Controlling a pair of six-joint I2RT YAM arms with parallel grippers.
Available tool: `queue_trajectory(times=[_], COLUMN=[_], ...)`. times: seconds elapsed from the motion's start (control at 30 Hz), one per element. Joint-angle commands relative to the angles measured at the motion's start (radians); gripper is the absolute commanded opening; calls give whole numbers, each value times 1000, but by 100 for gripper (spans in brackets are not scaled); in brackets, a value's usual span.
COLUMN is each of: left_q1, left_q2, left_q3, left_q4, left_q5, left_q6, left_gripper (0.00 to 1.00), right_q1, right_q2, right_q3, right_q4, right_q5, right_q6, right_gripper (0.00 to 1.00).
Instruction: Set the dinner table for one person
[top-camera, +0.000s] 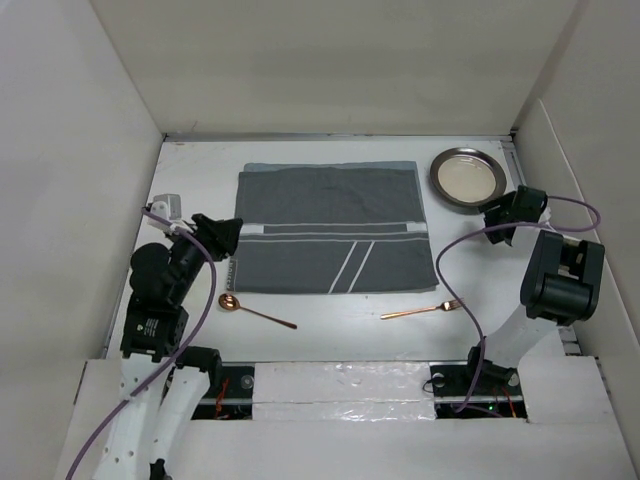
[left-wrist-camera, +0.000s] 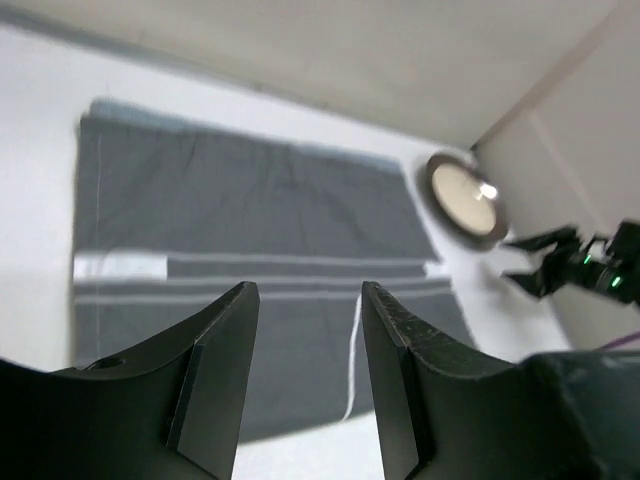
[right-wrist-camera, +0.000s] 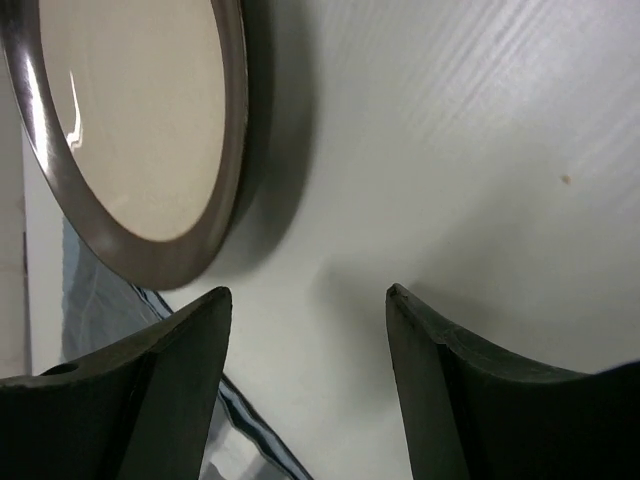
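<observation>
The dinner table (top-camera: 330, 340), a white surface walled by upright panels, lies beneath both my claws and carries everything shown. A dark grey striped placemat (top-camera: 330, 225) lies flat in the middle of the table, towards its far edge. A round, metal-rimmed plate (top-camera: 466, 176) sits off the mat, near the table's far right corner. A copper spoon (top-camera: 255, 312) and fork (top-camera: 420, 311) lie towards the near edge, left and right, both clear of the mat.

My right claw (right-wrist-camera: 310, 300) stands with its jaws apart and nothing between them, just beside the plate's near rim (right-wrist-camera: 150, 245); bare table shows directly under its fingers. My left claw (left-wrist-camera: 310, 295) hangs by the mat's left edge, jaws likewise apart and empty.

The step in hand appears to be taking the plate. To do it well I should straddle the rim squarely, one finger inside and one outside, close firmly since the metal lip looks slippery, lift level, and set the plate on the middle of the mat without rucking the cloth.
</observation>
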Motion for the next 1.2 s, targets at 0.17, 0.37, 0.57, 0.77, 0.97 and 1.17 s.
queue_trajectory(times=[0.17,0.37,0.57,0.77,0.97,1.17], left_q1=[-7,-7,-7,-7,-7,-7], left_q2=[46,57,69,73,66,69], left_q3=[-30,-23,-16,-5,-2,-3], left_q4=[-40,-43,-50,-59,-63,-60], left_q5=[23,12,-5,-40,-58,-51], left_q6=[94,94,98,106,109,109], left_gripper=[43,42,41,40,39,37], right_q1=[-3,8,26,35,23,-21], right_q2=[143,223,287,358,341,132], right_q3=[143,219,345,491,465,229], right_q4=[126,108,21,-173,-145,284], right_q5=[-53,-30,2,36,19,-64], right_q6=[133,208,277,307,291,242], right_gripper=[69,62,54,33,0,0])
